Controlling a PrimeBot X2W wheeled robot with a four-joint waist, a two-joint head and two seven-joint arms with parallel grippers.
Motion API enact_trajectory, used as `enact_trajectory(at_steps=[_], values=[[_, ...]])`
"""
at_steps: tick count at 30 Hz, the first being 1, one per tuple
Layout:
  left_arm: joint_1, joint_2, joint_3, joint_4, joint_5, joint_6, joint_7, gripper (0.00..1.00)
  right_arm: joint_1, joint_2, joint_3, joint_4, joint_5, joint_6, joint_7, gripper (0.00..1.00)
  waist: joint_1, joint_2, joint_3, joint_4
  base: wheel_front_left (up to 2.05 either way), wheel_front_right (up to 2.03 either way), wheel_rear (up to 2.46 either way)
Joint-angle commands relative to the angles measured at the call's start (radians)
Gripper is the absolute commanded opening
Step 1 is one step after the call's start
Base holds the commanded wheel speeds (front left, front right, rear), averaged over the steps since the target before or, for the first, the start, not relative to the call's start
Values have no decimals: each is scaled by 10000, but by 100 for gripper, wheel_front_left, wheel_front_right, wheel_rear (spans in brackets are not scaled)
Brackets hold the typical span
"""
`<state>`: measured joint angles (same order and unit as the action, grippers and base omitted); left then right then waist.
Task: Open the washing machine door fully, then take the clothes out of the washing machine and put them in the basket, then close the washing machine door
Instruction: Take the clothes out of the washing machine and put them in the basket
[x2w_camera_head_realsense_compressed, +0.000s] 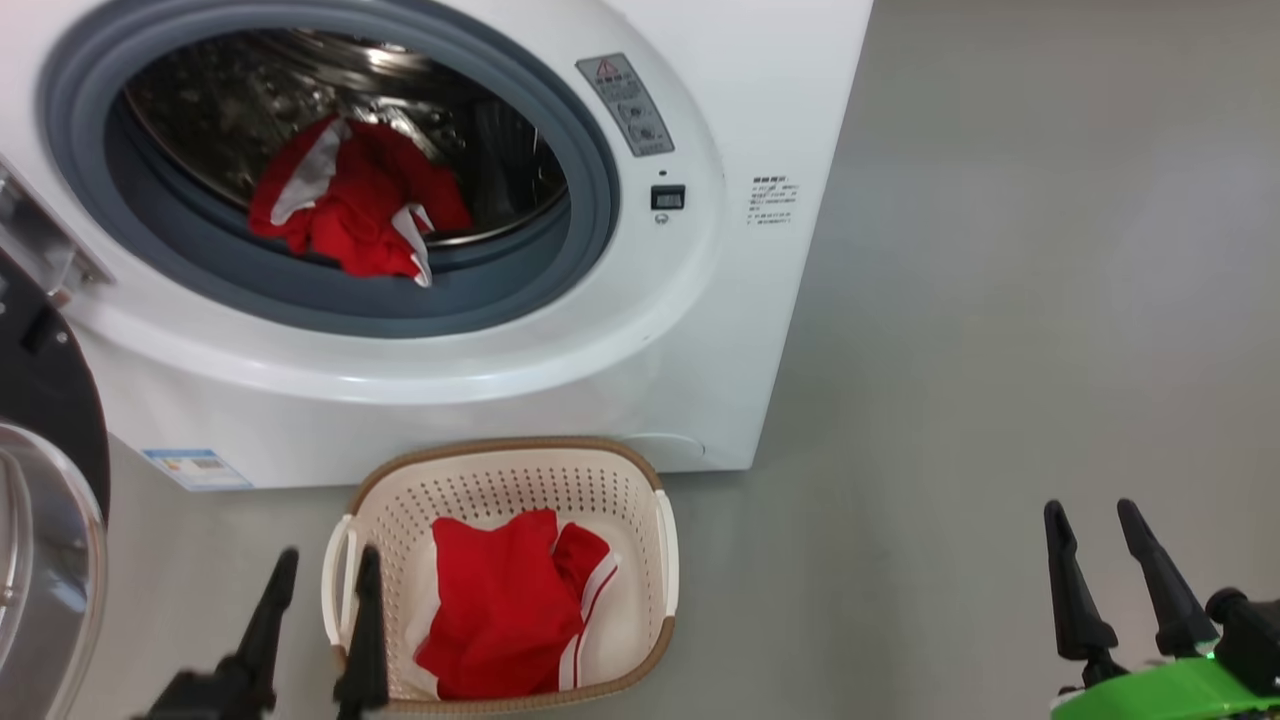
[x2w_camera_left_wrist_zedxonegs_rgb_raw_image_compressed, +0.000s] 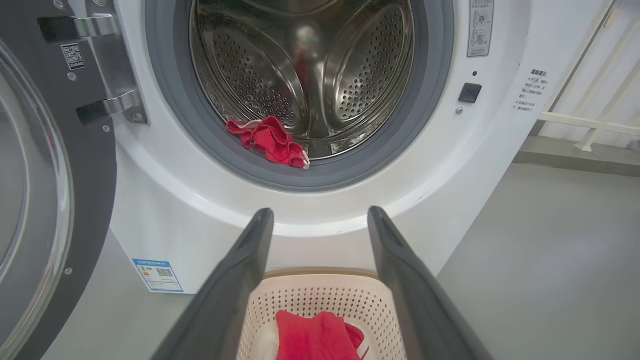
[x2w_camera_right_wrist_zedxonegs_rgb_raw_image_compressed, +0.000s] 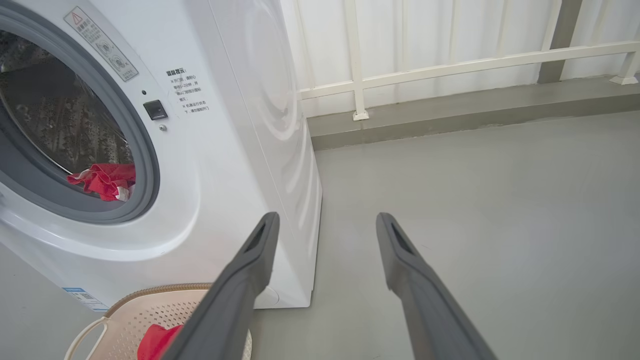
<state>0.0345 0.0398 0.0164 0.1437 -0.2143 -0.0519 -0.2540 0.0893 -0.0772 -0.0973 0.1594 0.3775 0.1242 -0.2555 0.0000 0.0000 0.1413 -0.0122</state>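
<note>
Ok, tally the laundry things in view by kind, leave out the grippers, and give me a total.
Washing machine: 1
Machine door: 1
Basket: 1
Red clothing bundles: 2 (drum bundle, basket bundle)
Total: 5

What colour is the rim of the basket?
The rim is brown, with a woven look. The head view shows it best.

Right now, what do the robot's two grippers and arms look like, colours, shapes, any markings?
Left gripper: two long, slim, matte black fingers tapering to rounded tips. Right gripper: the same pair, on black knuckles joined to a bright green wrist housing with a small green light. Close up, the fingers look dark grey with a shallow slot near each tip.
</note>
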Motion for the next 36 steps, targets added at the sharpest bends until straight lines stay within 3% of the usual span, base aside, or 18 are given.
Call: enact_trajectory(at_steps=[1, 9, 23, 36], values=[[-588, 105, 226, -122, -22, 55, -78, 100, -402, -105, 167, -257, -1, 65, -63, 100, 0, 0, 276, 30, 0, 0, 0], [-2805, 112, 14, 1104, 141, 65, -78, 100, -1001, 40, 198, -334, 35, 65, -63, 100, 0, 0, 1263, 9, 0, 0, 0], [-8420, 623, -346, 5095, 322, -36, 402, 100, -2159, 180, 338, -519, 183, 65, -63, 100, 0, 0, 3255, -383, 0, 0, 0], [-11578, 1072, -452, 8154, 545, 633, 1288, 100, -2793, 231, 510, -632, 232, 65, -63, 100, 0, 0, 4194, -764, 0, 0, 0]])
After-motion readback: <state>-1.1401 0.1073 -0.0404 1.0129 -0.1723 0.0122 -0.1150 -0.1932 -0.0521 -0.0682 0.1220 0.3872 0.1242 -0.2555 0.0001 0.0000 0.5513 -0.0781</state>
